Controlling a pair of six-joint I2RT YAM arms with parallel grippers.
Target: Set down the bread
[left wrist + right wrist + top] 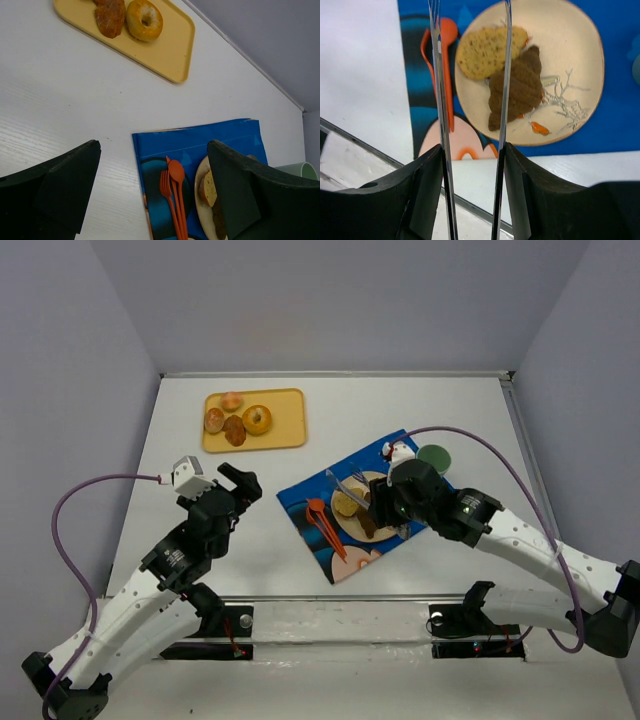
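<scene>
The dark, croissant-like bread (520, 85) lies on the plate (575, 60), touching a round seeded slice (482, 50) at its far-left side, with the plate on the blue placemat (620, 125) at the right of the desk (360, 60). The right hand (472, 150) grips a pair of metal tongs (436, 75), its fingers pressed on the outsides of the two blades, which stand somewhat apart. From the wrist camera the bread sits straight ahead of this hand, beneath the right blade. Its long axis runs nearly along the blades, leaning a little to the right at the far end. Whether the blade touches the crust or hangs just above it I cannot tell from this angle, but nothing seems to be pinched between the tips, so the piece looks set down. The right arm reaches in from the right, wrist bent down over the plate, and is by far the nearer. The left hand (152, 150) hovers over bare desk left of the placemat, jaws wide and empty, in front of the yellow tray (285, 430) of other breads.
</scene>
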